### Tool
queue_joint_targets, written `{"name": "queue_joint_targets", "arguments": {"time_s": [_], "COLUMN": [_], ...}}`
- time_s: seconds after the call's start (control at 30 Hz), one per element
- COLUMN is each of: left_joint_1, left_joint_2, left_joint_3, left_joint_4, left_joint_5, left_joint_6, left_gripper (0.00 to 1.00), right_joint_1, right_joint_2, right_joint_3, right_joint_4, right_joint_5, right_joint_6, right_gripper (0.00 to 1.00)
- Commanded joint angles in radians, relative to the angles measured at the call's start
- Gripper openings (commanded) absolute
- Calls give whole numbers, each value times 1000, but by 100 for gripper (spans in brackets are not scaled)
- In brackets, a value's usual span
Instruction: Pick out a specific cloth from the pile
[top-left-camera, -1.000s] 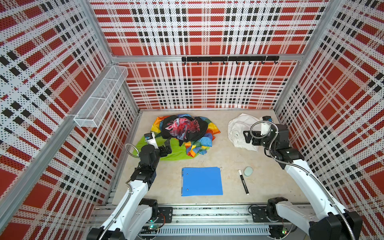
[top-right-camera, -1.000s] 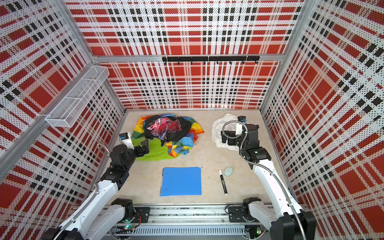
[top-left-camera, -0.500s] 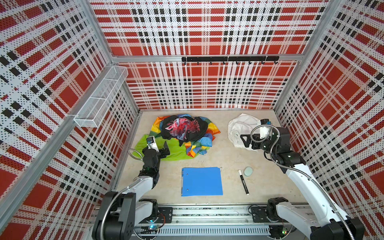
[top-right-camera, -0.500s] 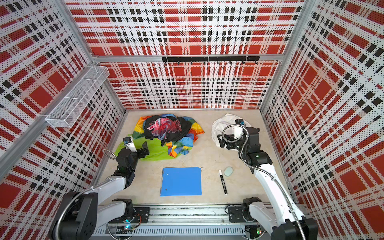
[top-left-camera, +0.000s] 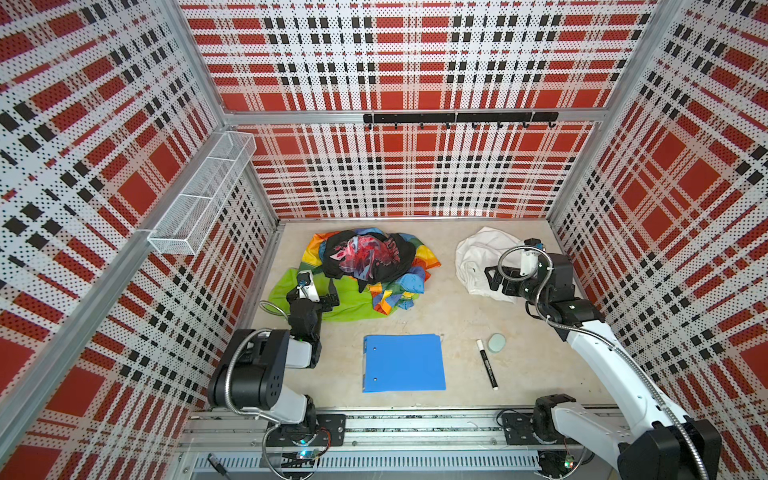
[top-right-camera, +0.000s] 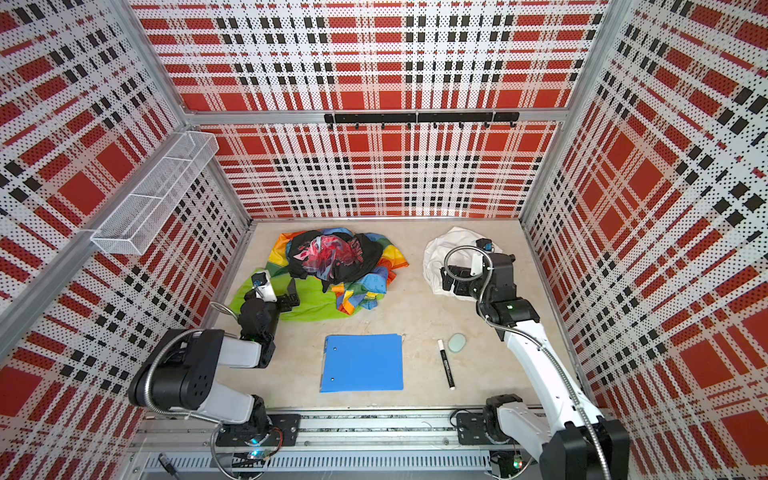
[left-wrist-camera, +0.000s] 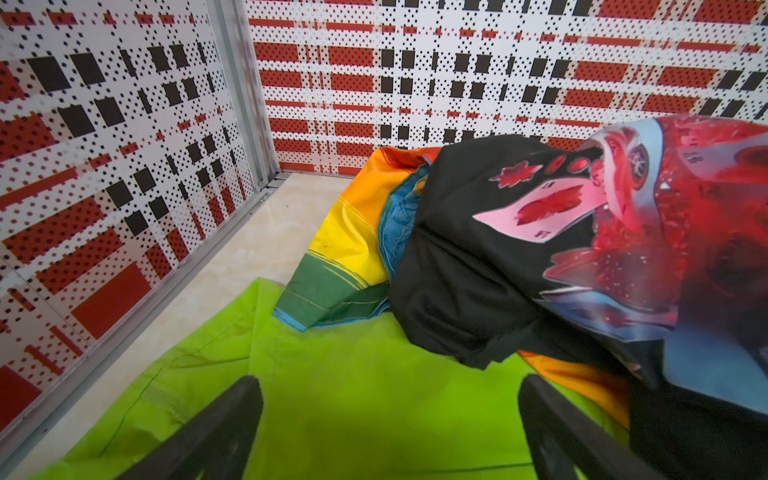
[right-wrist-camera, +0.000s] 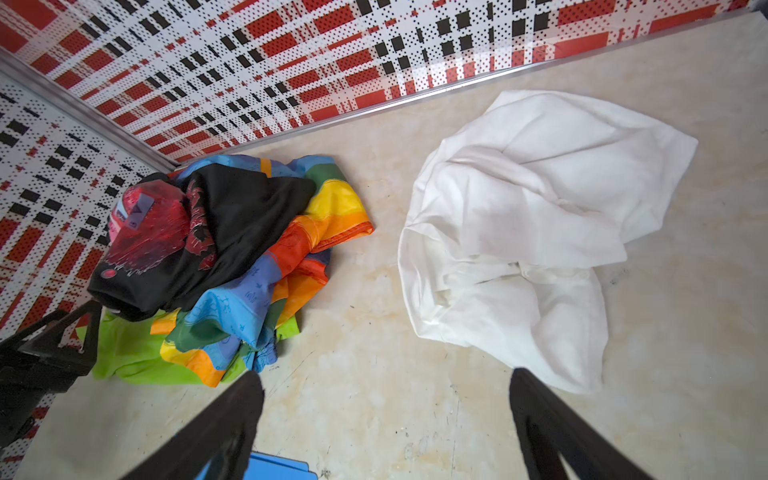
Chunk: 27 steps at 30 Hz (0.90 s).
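- White garment (right-wrist-camera: 519, 232) lies crumpled on the bare tabletop (right-wrist-camera: 365, 291), well apart from the pile (top-left-camera: 370, 266); the pick looks essentially done.
- Right gripper (right-wrist-camera: 384, 415) hangs by its near edge, jaws spread, holding nothing (release pose, I'd guess).
- Left gripper (left-wrist-camera: 390, 424) is spread wide over the lime green cloth (left-wrist-camera: 332, 340), empty.
- Black red-printed garment (left-wrist-camera: 498, 257) tops the rainbow patchwork cloth (left-wrist-camera: 345, 237).

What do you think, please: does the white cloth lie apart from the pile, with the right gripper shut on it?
The right gripper is open, holding nothing, per the right wrist view; the white cloth does lie apart from the pile.
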Motion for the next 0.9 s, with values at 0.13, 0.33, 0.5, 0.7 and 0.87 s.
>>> {"name": "queue_joint_targets", "arguments": {"time_s": [0.13, 0.33, 0.5, 0.7, 0.87], "left_joint_1": [25, 17, -1, -1, -1], "left_joint_2": [9, 13, 15, 14, 15], "left_joint_3": [49, 49, 57, 58, 58], "left_joint_4": [1, 8, -4, -6, -6], "left_joint_5": [55, 47, 18, 17, 17], "left_joint_6": [3, 8, 28, 27, 27], "left_gripper": [99, 99, 99, 99, 99], "right_joint_1": [-33, -156, -172, -174, -175], "right_joint_2": [15, 49, 154, 296, 401], "right_joint_3": [-93, -275, -329, -388, -439], "right_joint_4": [172, 459, 635, 906, 1159], "right_joint_5": [98, 114, 280, 442, 415], "right_joint_6": [32, 31, -96, -194, -247], "right_gripper": [100, 99, 100, 100, 100]}}
